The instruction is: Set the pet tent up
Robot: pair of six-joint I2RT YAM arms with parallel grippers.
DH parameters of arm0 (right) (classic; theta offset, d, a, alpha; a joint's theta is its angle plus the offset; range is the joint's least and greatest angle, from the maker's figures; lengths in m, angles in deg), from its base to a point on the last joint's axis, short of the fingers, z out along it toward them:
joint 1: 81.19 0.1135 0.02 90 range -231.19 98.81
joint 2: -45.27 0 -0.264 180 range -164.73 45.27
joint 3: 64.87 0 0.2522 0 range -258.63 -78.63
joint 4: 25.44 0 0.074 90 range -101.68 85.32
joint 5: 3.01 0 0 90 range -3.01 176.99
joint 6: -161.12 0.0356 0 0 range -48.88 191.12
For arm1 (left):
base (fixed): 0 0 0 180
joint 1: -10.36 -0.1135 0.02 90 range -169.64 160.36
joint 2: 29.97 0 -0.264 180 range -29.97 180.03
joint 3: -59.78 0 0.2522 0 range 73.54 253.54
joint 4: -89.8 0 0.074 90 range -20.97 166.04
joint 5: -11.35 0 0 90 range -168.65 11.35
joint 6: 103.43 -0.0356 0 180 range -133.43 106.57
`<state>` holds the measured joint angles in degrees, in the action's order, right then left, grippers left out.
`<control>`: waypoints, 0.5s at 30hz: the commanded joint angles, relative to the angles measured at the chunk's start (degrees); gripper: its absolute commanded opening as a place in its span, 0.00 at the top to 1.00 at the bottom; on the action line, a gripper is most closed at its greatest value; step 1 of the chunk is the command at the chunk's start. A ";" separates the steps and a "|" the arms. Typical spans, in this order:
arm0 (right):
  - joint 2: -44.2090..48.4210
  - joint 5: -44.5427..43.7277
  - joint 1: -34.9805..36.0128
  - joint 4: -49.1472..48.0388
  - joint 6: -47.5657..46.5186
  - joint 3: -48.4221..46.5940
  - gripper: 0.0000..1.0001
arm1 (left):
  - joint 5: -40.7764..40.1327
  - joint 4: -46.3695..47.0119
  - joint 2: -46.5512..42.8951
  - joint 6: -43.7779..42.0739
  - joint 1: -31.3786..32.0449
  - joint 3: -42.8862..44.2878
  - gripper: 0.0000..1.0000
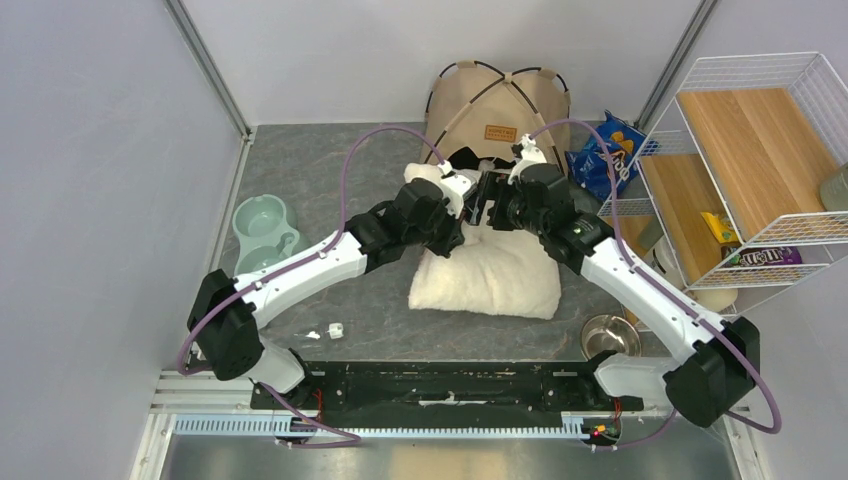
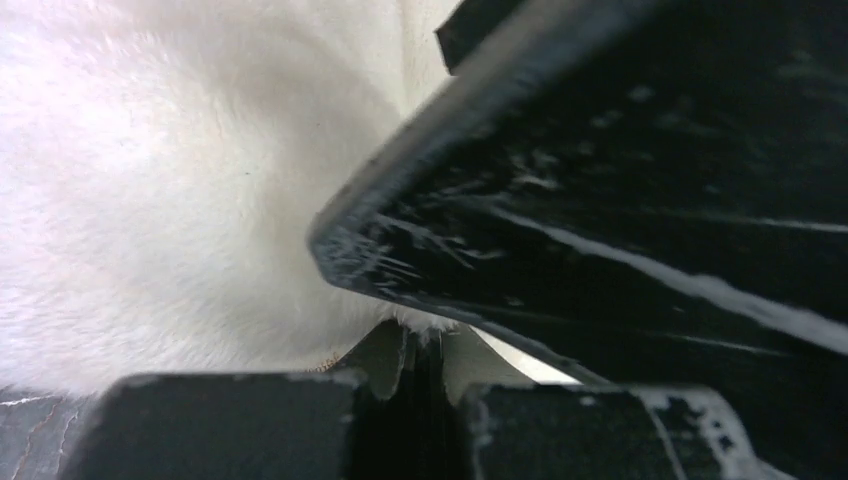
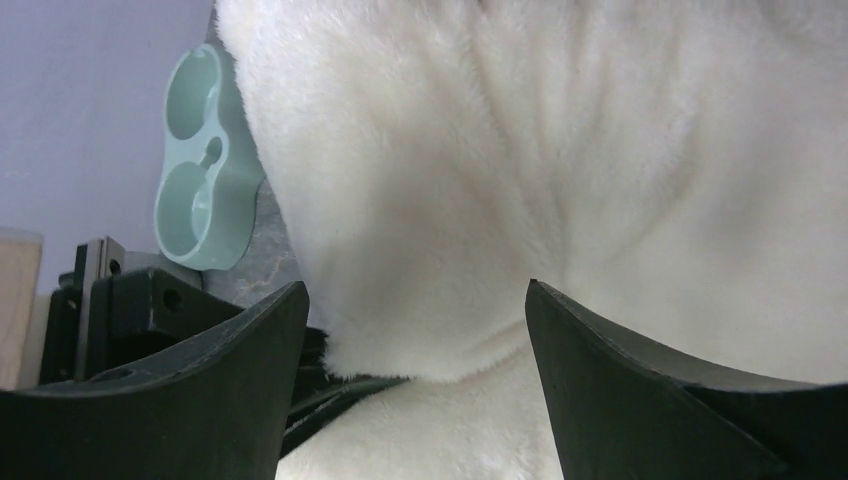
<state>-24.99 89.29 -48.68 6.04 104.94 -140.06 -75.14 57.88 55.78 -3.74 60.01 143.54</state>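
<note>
Pet tent (image 1: 497, 105) upright at 12 o'clock on the table (image 1: 320, 170), against the back wall, mouth facing the arms. Fluffy white pillow (image 1: 490, 275) at centre, far end at the tent mouth. Left gripper (image 2: 410, 395) clenched, pinching the pillow's edge seam. Right gripper (image 3: 417, 300) released, fingers spread with a pillow fold between them. Green double bowl (image 1: 263, 232) at 9 o'clock

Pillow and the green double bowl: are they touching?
Apart. The top external view shows the pillow and the green double bowl separated by grey table, with the left arm crossing that gap.
</note>
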 commanded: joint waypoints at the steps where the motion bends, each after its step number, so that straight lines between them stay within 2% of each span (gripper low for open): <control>1: -2.94 4.62 -0.52 -7.83 1.63 -0.92 0.14 | -0.96 4.64 -2.57 -2.53 0.27 -0.66 0.98; 4: -5.32 8.07 -0.80 -9.76 2.03 -0.32 0.16 | -0.86 6.02 -3.38 -2.42 0.27 -1.67 0.98; 6: -6.43 10.84 -1.20 -11.41 2.97 0.79 0.22 | -0.87 6.78 -3.90 -2.31 0.27 -2.13 0.98; 12: -7.50 13.98 -1.82 -16.21 6.71 4.50 0.60 | -1.43 8.16 -4.76 -1.90 0.27 -3.15 0.98; 14: -7.92 13.74 -1.91 -16.48 7.19 4.74 0.74 | -1.56 8.40 -4.91 -1.70 0.19 -3.37 0.98; 15: -8.17 13.39 -1.93 -16.44 7.28 4.78 0.87 | -1.58 8.40 -4.91 -1.65 0.19 -3.38 0.98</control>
<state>-32.53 100.94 -50.32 -6.35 110.41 -135.93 -76.12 60.48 53.36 -3.94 60.06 140.17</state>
